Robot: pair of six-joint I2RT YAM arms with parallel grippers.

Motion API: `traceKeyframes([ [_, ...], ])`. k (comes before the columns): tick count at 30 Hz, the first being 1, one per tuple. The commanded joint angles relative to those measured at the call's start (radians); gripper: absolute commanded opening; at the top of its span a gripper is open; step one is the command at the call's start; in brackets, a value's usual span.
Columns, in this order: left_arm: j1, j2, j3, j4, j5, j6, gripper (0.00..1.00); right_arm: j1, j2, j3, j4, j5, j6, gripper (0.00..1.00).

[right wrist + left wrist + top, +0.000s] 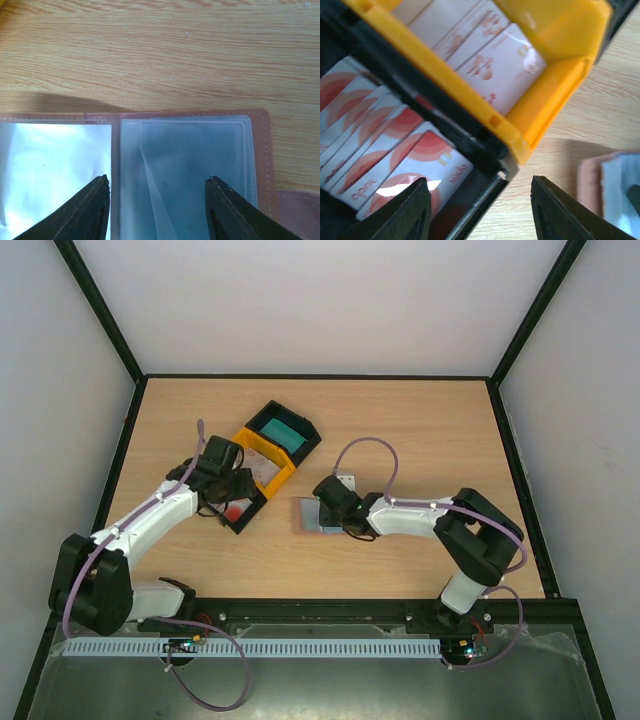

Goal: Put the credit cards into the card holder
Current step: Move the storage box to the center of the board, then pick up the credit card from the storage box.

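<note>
Everything here clusters round the yellow tray (560, 65). It's holding the pale cards (505, 70). A black tray (470, 145) butts right up against its near side, with the red-and-white cards (415, 165) fanned out so each edge is easy to catch.

The left tool (479, 200) hangs over that black tray's corner, the one next to the yellow tray. Its jaws are apart with nothing between them. One finger is over the top red card and the other is over bare surface (580, 130), so I'd guess it's lining up a pick.

The holder (190, 150) lies opened flat on the surface, near the yellow tray on its arm-base side. Its clear sleeves face up, ready for a card to slide in. The right tool (156, 200) sits over the right-hand sleeve, jaws apart and gripping nothing. It's probably there to keep the cover from flipping shut, though I can't tell if it's actually touching.
</note>
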Motion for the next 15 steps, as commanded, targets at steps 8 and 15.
traceKeyframes([
  [8, -0.002, 0.062, 0.027, -0.123, -0.122, 0.0, 0.51, -0.003, -0.121, 0.027, -0.064, 0.029, 0.014, 0.52],
  [15, 0.0, 0.117, 0.049, -0.117, -0.136, 0.047, 0.48, -0.002, -0.111, 0.058, 0.001, -0.042, 0.029, 0.53],
])
